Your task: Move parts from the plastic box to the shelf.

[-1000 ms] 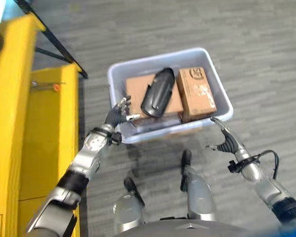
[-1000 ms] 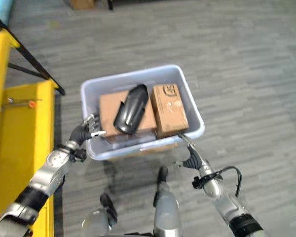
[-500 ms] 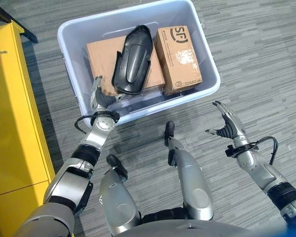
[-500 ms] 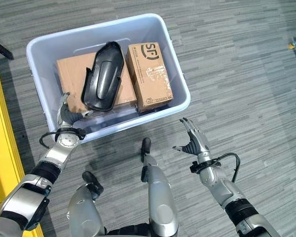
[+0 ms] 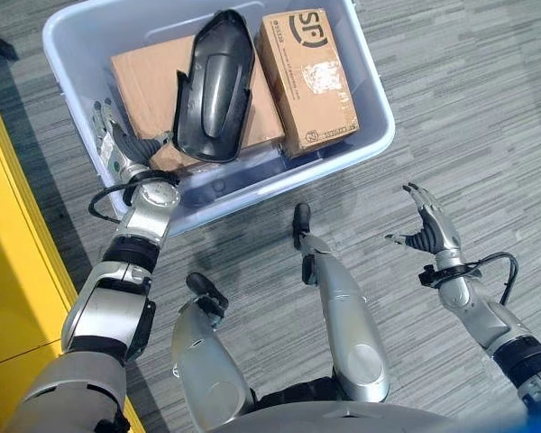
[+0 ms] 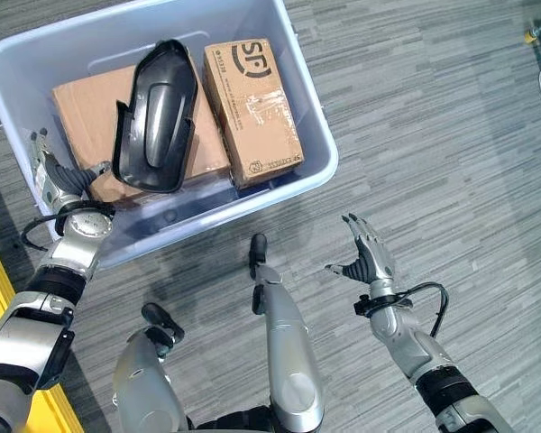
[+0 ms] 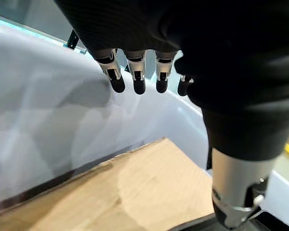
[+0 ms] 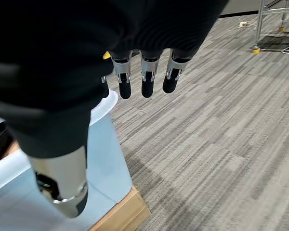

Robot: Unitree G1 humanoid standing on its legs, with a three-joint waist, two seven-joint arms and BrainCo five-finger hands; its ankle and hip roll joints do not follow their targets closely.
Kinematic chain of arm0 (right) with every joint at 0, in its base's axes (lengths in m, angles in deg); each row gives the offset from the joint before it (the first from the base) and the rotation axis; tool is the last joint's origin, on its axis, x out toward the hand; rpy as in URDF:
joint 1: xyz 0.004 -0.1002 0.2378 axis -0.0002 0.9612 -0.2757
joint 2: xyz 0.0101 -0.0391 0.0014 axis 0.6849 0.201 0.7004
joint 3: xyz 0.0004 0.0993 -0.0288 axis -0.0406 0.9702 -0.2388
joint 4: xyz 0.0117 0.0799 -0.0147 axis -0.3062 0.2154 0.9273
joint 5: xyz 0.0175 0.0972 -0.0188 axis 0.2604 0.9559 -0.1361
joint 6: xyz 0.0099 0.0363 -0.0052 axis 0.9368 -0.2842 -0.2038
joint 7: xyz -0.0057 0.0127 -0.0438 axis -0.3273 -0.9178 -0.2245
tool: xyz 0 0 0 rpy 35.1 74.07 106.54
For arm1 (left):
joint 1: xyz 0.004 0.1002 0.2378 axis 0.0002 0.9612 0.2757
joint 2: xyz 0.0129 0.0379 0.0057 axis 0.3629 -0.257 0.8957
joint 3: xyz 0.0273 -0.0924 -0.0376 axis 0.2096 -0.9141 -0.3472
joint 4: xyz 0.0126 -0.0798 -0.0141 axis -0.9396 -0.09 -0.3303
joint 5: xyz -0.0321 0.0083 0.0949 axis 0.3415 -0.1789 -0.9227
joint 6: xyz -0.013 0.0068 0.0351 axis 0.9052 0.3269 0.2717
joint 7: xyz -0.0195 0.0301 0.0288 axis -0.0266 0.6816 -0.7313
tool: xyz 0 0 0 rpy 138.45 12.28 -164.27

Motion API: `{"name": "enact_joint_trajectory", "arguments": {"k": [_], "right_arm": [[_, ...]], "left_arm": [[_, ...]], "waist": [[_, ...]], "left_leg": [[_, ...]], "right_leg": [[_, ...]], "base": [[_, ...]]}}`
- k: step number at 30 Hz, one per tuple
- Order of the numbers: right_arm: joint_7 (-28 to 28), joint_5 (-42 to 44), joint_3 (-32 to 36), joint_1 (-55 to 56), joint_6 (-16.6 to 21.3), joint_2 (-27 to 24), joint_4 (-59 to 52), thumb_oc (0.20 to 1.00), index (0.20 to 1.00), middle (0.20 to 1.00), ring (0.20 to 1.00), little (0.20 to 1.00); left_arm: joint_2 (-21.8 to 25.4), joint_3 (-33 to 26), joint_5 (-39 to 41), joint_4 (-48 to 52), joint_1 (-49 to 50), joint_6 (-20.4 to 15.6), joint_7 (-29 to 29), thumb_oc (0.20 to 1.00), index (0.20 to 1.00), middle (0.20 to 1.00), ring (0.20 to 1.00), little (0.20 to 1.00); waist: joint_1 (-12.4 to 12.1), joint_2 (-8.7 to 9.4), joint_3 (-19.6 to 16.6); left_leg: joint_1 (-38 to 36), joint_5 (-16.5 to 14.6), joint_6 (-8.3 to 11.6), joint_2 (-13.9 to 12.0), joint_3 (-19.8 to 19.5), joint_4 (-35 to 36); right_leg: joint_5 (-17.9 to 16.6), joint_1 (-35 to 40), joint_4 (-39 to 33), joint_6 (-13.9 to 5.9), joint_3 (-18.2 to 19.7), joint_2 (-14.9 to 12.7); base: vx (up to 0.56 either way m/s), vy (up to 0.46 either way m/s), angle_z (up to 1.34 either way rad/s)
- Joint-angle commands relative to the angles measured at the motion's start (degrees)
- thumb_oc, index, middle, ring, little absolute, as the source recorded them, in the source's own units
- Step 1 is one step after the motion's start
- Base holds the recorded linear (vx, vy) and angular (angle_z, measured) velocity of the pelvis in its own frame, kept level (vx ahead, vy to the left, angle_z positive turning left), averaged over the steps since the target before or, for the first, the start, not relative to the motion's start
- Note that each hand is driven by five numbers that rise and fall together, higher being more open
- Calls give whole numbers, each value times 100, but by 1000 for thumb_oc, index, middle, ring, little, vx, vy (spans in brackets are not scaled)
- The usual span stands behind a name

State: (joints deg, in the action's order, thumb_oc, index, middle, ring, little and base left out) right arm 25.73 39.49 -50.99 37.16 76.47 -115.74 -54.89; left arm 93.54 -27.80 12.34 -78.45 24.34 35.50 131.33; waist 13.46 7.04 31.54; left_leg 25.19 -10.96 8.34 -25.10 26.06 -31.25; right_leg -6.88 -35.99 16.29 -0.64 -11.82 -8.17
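My left hand (image 5: 117,153) reached into the box's (image 5: 379,135) left end with fingers straight, holding nothing, probably to get at the parts. Inside lay a brown carton (image 5: 149,86), a glossy black cover (image 5: 212,90) across it, then a second carton (image 5: 308,81). My right hand (image 5: 430,233) hovered spread wide over the floor (image 5: 469,108).

Plastic box (image 5: 379,144) — far rim cropped

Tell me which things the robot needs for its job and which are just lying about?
For the job: plastic box, black part, big cardboard box, small cardboard box, left hand, right hand.
Just there: yellow unit.
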Motion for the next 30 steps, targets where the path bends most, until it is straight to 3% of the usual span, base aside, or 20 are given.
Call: {"name": "enact_joint_trajectory", "arguments": {"k": [1,6,9,21,30], "right_arm": [[184,-20,347,178,118,-173,-425,1000,1000,1000,1000,1000],[216,-95,392,318,162,-148,-407,1000,1000,1000,1000,1000],[221,-169,382,330,185,-109,-338,1000,1000,1000,1000,1000],[389,-159,43,188,109,45,31,1000,1000,1000,1000,1000],[477,-81,-165,97,58,125,185,1000,1000,1000,1000,1000]], "left_arm": [[457,-16,-282,241,91,-808,392,1000,1000,1000,1000,1000],[445,7,-454,629,231,-1274,316,1000,1000,1000,1000,1000],[403,71,-585,774,306,-1260,81,1000,1000,1000,1000,1000],[308,621,40,228,-492,-634,-790,1000,1000,1000,1000,1000],[190,782,287,-323,-1007,66,-833,1000,1000,1000,1000,1000]], "waist": [[-136,260,-174],[-164,196,-174],[-190,164,-174],[-90,226,-174],[16,315,-174]], "left_leg": [[462,-25,75,-151,-37,-476],[399,3,52,-123,8,-429],[388,47,54,-132,17,-412],[455,-71,16,-248,51,-565],[631,-139,34,-342,36,-707]], "right_leg": [[1060,139,784,-907,106,-600],[1093,148,797,-900,73,-616],[1109,158,819,-892,46,-635],[1103,98,861,-897,19,-625],[1068,-49,882,-893,32,-599]], "base": [[0,0,0],[0,0,0],[0,0,0],[11,-31,-1],[8,-12,2]]}}
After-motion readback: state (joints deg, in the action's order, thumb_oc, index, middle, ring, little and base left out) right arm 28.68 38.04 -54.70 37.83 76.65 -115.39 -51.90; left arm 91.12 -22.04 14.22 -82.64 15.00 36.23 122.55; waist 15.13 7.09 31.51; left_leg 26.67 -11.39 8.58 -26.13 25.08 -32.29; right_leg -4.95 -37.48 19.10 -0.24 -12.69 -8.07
